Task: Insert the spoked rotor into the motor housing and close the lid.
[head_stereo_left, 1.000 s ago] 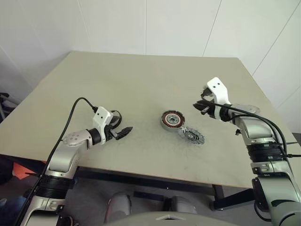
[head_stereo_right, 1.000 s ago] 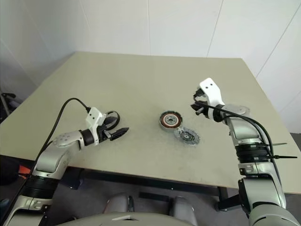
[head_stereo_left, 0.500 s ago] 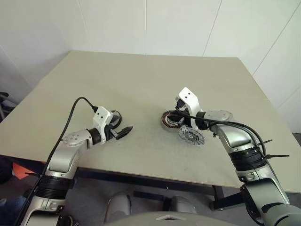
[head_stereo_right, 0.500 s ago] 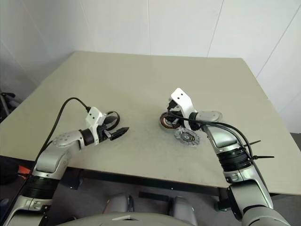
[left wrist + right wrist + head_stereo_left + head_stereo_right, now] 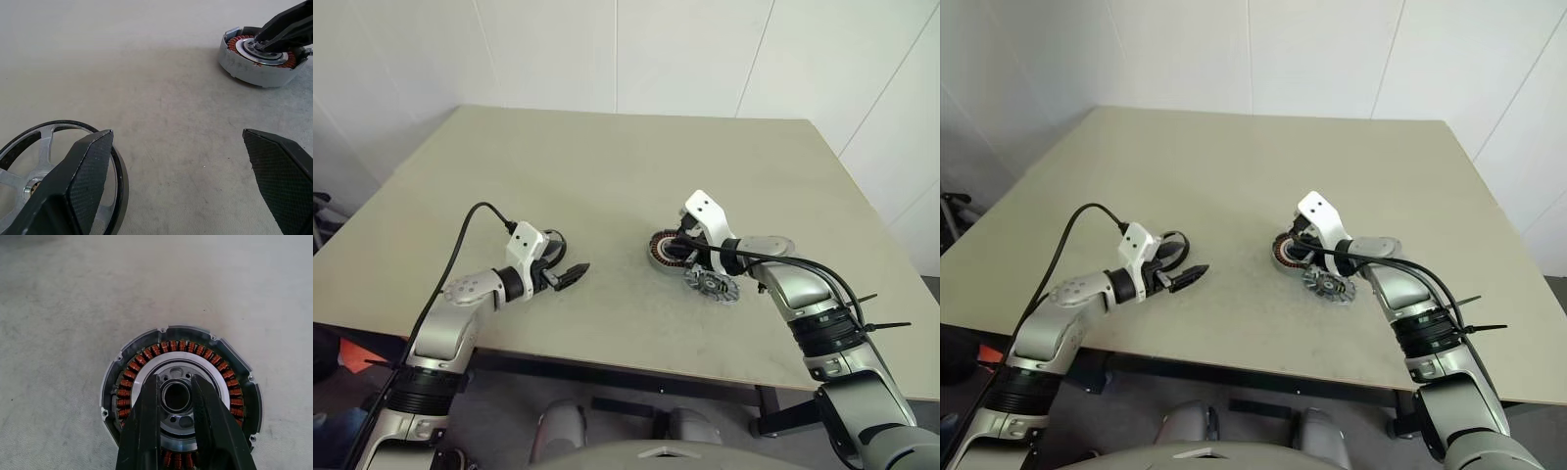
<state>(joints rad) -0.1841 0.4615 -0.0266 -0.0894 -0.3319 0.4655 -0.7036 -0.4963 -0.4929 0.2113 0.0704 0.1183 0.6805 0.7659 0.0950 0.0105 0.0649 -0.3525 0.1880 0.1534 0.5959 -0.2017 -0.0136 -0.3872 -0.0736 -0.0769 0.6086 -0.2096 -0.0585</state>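
The right gripper (image 5: pixel 174 384) has swung in from well out to the right and come down onto the motor housing (image 5: pixel 668 250); its two black fingers are only narrowly parted, tips resting either side of the small bore in the pale centre, inside the ring of copper windings. They straddle that bore but nothing is lifted, so I would not call it a firm hold yet. Just beside the housing, on its near right side and touching or nearly so, lies the grey, ribbed lid, flat on the table (image 5: pixel 607 166). That suggests the arm is steadying or positioning the housing before the rotor goes in; insertion has not begun. Well apart on the left, the left gripper (image 5: pixel 178 171) hangs over the table with its jaws wide and empty, unmoved from a second ago. Next to its left finger lies a dark-rimmed spoked ring (image 5: pixel 39 164), the rotor, waiting to be inserted
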